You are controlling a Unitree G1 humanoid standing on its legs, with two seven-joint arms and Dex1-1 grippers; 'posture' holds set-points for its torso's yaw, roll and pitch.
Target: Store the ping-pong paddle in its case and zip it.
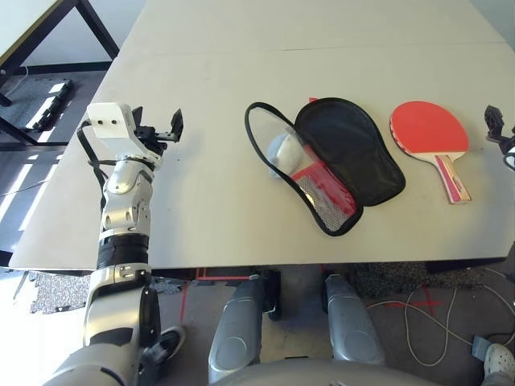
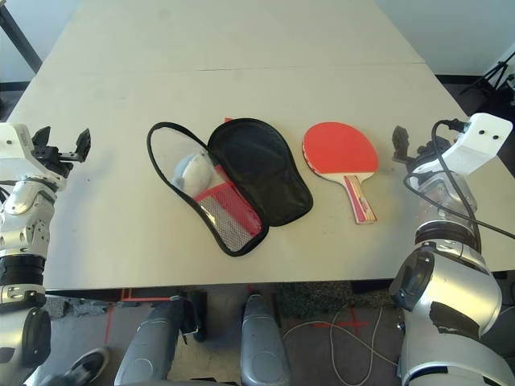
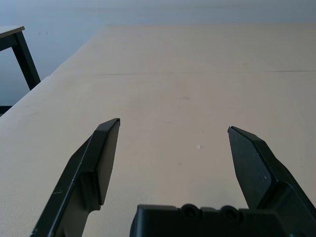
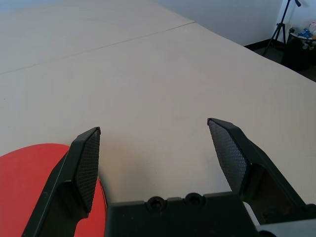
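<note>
Case (image 2: 241, 181) lies unzipped at the table's (image 2: 241, 72) near centre, a white ball (image 2: 191, 171) inside. Ping-pong paddle (image 2: 341, 153) rests just beside it, toward the right arm, handle pointing toward the robot. Right claw (image 2: 402, 145), spread and empty, is much nearer the paddle. Left claw (image 2: 60, 145), also spread, sits well apart.

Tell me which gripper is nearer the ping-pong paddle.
Right. The right gripper, open, sits just off the ping-pong paddle on the robot's right, apart from it. The left gripper, also open, is far over on the left, beyond the open case.
</note>
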